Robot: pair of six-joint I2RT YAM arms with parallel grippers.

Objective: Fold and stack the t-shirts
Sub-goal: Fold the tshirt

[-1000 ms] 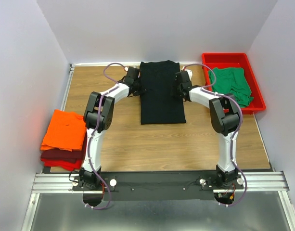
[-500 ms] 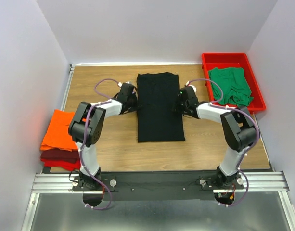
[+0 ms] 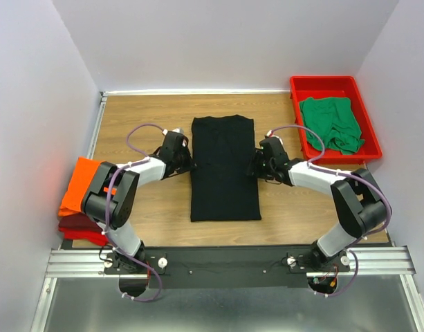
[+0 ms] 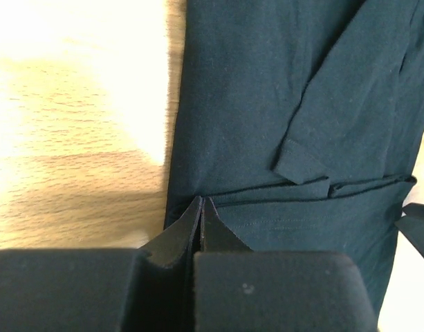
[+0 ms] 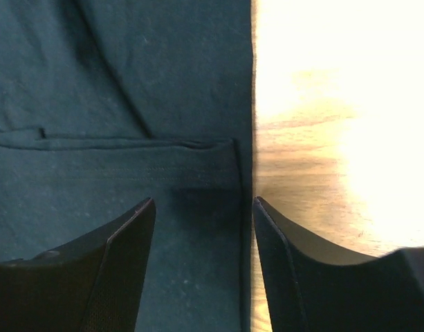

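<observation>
The black t-shirt [image 3: 224,166] lies flat in the middle of the table, folded into a long strip. My left gripper [image 3: 189,164] is at its left edge, and in the left wrist view it [image 4: 201,202] is shut with its tips on the shirt's edge [image 4: 267,90]. My right gripper [image 3: 255,168] is at the right edge. In the right wrist view it [image 5: 203,202] is open and straddles the edge of the cloth [image 5: 128,90]. The orange t-shirt [image 3: 84,183] lies on the dark red one [image 3: 77,223] at the left. The green t-shirt [image 3: 329,123] lies crumpled in the tray.
A rigid red plastic tray [image 3: 333,80] stands at the back right corner. The folded stack sits at the table's left edge, partly behind my left arm's elbow [image 3: 104,197]. Grey walls close off the table on three sides.
Both grippers moved toward the near edge and the black t-shirt slid with them. The right gripper's jaws now stand open.
</observation>
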